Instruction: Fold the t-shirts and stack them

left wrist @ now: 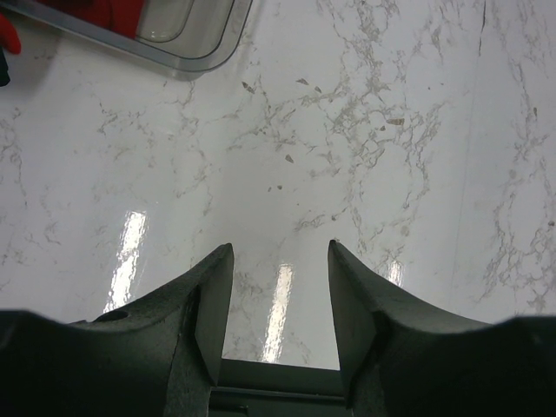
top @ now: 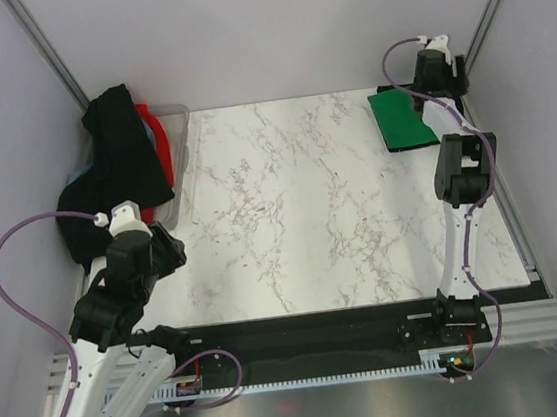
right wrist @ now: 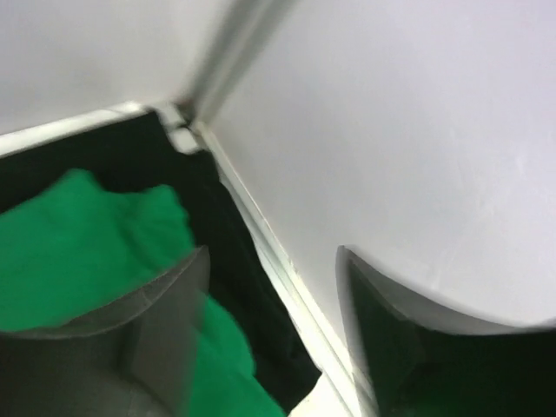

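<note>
At the far left, a heap of black soft-fabric t-shirts point(top: 121, 151) hangs over the rim of a translucent plastic tub point(top: 178, 139) standing at the far left corner of the white marble-patterned tabletop point(top: 300, 216). A red soft-fabric t-shirt point(top: 154, 132) shows inside the tub, just beside the black heap.

Near that tub, the left end effector point(left wrist: 280, 250) hovers over bare marble. Its two dark fingers stand partly apart, and only the tabletop shows between them, so it has hold of nothing. In the left wrist view, the tub's rounded corner lies ahead of it and to its left, well apart from the fingertips.

The middle of the tabletop carries no shirt.

At the far right corner lies a bright green soft-fabric t-shirt point(top: 404, 119), folded into a flat rectangle. In the right wrist view, a strip of black fabric point(right wrist: 226, 226) shows beside the green one, along the foot of the wall.

The right end effector point(right wrist: 274, 256) is raised over this corner, close to the wall. Its fingers are spread wide with nothing between them. One blurred finger overlaps the green t-shirt in that view; whether it touches the cloth cannot be told.
</note>
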